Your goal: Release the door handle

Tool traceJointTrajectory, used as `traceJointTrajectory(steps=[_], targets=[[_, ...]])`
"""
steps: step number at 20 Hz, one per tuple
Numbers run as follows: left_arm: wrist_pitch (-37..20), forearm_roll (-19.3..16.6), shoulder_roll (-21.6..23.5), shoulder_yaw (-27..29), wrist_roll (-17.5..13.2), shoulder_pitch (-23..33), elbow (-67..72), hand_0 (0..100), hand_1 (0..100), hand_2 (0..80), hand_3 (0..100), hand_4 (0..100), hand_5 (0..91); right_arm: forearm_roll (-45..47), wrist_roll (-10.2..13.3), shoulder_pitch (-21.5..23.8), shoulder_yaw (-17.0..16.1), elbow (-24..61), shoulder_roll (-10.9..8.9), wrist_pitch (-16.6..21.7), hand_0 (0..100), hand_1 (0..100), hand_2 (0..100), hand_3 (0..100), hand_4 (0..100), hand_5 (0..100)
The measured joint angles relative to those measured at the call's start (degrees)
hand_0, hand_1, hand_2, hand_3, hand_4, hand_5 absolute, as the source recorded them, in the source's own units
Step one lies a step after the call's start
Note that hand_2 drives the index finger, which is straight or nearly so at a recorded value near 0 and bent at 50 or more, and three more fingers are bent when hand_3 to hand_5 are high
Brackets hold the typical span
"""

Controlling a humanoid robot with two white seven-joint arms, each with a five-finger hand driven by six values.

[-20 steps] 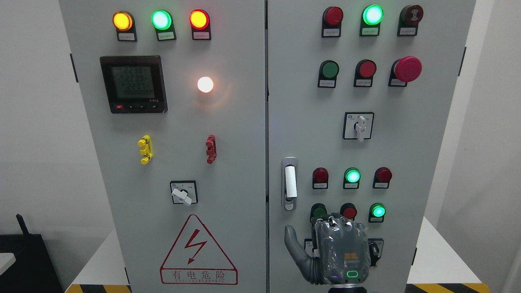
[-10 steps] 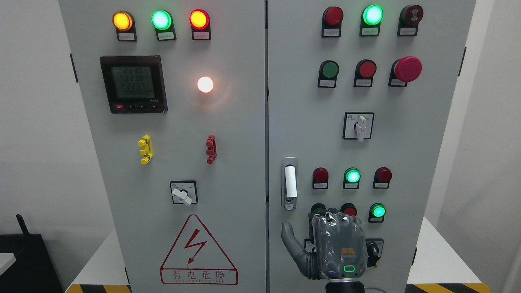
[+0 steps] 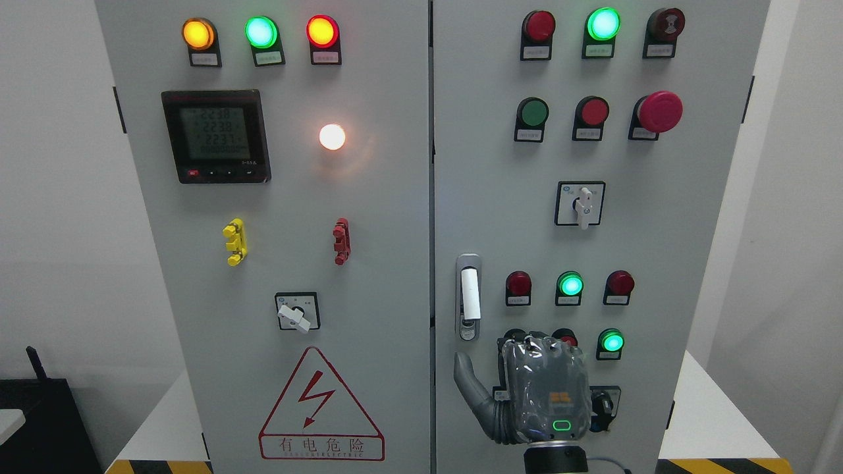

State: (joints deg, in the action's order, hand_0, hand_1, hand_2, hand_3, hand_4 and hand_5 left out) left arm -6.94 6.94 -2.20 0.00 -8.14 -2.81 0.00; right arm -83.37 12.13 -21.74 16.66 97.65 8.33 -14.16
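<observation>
Left door: amber lamp [image 3: 198, 34], green lamp [image 3: 261, 31] and red lamp [image 3: 323, 31] lit in a row; digital meter [image 3: 216, 136] below, white lamp [image 3: 332, 137] glowing beside it. Yellow clip [image 3: 234, 241], red clip [image 3: 341, 241], rotary switch [image 3: 297, 312], hazard triangle [image 3: 321, 408]. Right door: red mushroom button [image 3: 658, 111].

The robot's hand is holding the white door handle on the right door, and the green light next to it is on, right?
Not quite. The head view shows the right hand below the white door handle, apart from it and holding nothing. The handle is on the right door, and the green light beside it is on.
</observation>
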Motion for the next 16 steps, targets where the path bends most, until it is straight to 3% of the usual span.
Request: traceJointTrajectory(steps=[16], targets=[[0.0, 0.0, 0.0, 0.0, 0.0, 0.0, 0.0, 12, 39, 0.0, 0, 0, 0.0, 0.0, -2.4, -3.1, -0.1, -0.6, 0.02, 0.0, 35, 5, 97, 100, 93, 97]])
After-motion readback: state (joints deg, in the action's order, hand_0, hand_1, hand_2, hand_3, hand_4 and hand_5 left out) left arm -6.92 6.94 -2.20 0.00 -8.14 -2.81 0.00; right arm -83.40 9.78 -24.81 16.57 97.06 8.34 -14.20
